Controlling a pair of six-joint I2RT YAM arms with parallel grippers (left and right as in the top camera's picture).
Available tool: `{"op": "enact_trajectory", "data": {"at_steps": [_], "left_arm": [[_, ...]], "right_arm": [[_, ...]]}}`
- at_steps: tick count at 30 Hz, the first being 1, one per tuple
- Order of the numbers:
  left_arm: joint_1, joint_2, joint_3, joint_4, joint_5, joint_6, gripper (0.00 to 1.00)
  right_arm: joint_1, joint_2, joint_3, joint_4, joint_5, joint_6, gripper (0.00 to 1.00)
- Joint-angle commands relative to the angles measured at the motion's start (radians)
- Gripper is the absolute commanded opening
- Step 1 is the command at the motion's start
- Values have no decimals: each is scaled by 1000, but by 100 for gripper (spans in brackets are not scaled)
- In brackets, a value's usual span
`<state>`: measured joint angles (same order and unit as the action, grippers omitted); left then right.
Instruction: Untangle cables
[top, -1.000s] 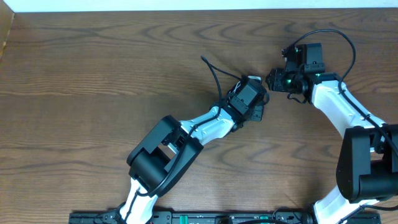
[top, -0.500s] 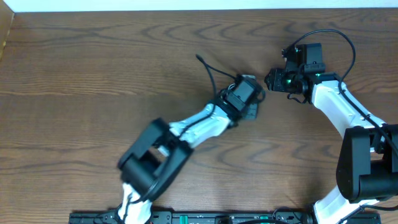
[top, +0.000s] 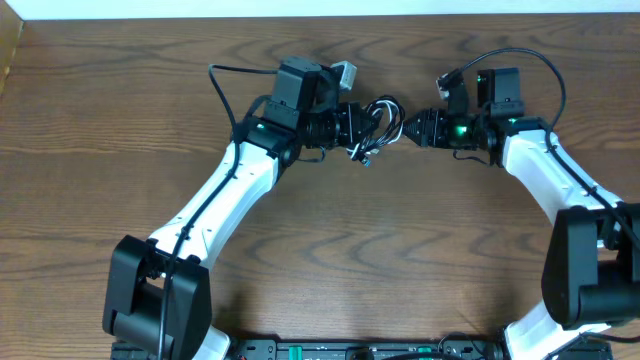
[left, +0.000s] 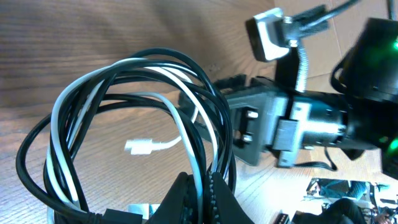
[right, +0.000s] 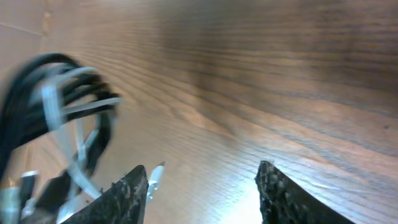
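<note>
Two cables (top: 373, 120), one white and one black, are looped together in a bundle, pinched in the clenched left jaws over the surface (top: 120, 100). Right jaws are released, facing the bundle, which is near their tips.

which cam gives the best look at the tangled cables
The left wrist view: the cables fill the frame, white and black loops crossing, with a white plug hanging inside and the left claw pinching them. Overhead shows the cables only as a small distant knot. The right wrist view catches them blurred at its left edge.
</note>
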<state>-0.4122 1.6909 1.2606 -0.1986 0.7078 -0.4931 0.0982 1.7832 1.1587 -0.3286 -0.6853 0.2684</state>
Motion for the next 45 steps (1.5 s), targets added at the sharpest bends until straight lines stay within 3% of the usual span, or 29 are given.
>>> {"op": "enact_trajectory", "data": {"at_steps": [1,8,22,28,37,41,45], "left_arm": [[13,1,4,4,-22,10,7],[13,1,4,4,-180,-88,7],[3,1,4,5,-204,-182,7],[-16,1,4,5,-204,-191,7],[-14,0,4,59,-112,-250,8],[26,-26,4,65,-103,-252,7],[124,-77,4,64,-102,-241,7]], "right_arm": [[-2,-90,6,4,-58,80,51],[9,-128,6,23,-58,299,47],[177,-98,6,130,101,436,48],[229,-51,6,147,209,487,31],[229,22,6,137,280,486,28],[214,46,6,68,348,444,11],[168,46,6,-50,407,358,1]]}}
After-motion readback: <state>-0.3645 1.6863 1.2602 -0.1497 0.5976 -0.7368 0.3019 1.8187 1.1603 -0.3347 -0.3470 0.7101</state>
